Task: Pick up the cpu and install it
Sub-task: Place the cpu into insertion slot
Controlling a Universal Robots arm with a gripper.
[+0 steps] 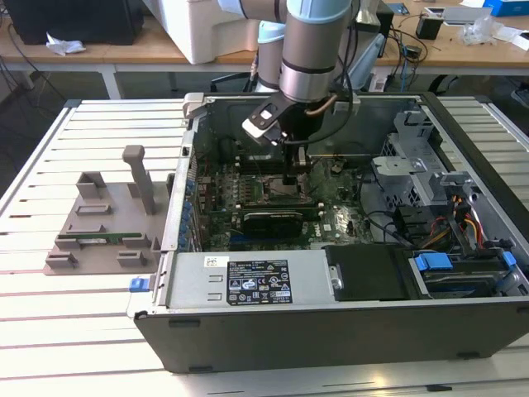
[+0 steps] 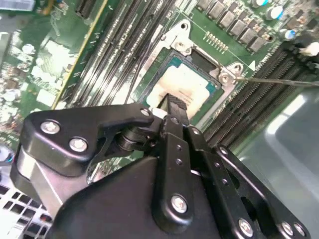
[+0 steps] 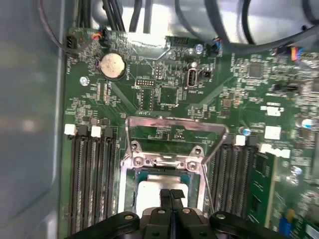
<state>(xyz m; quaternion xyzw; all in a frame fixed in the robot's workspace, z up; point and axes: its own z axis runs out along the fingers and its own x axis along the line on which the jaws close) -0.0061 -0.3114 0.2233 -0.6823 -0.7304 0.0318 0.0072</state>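
Observation:
The cpu point(image 2: 188, 84) lies flat in the motherboard's socket, its silver-grey top showing in both wrist views point(image 3: 147, 193). My gripper point(image 2: 172, 105) hangs right over it, fingertips pressed together with nothing between them, at or just above the chip's top; contact cannot be told. The first wrist view shows the gripper point(image 3: 170, 194) at the chip's near edge. The socket's metal load plate point(image 3: 174, 130) stands flipped up to the right of the chip. In the exterior view the gripper point(image 1: 291, 179) reaches down into the middle of the open computer case point(image 1: 331, 331).
Memory slots point(image 3: 89, 179) flank the socket on both sides. A thin lever rod point(image 2: 279, 80) juts out by the socket. A black card point(image 1: 269, 220) lies in front of the socket, drive cages point(image 1: 421, 165) at the exterior view's right. A grey fixture tray point(image 1: 103, 223) with a green stick sits outside the case.

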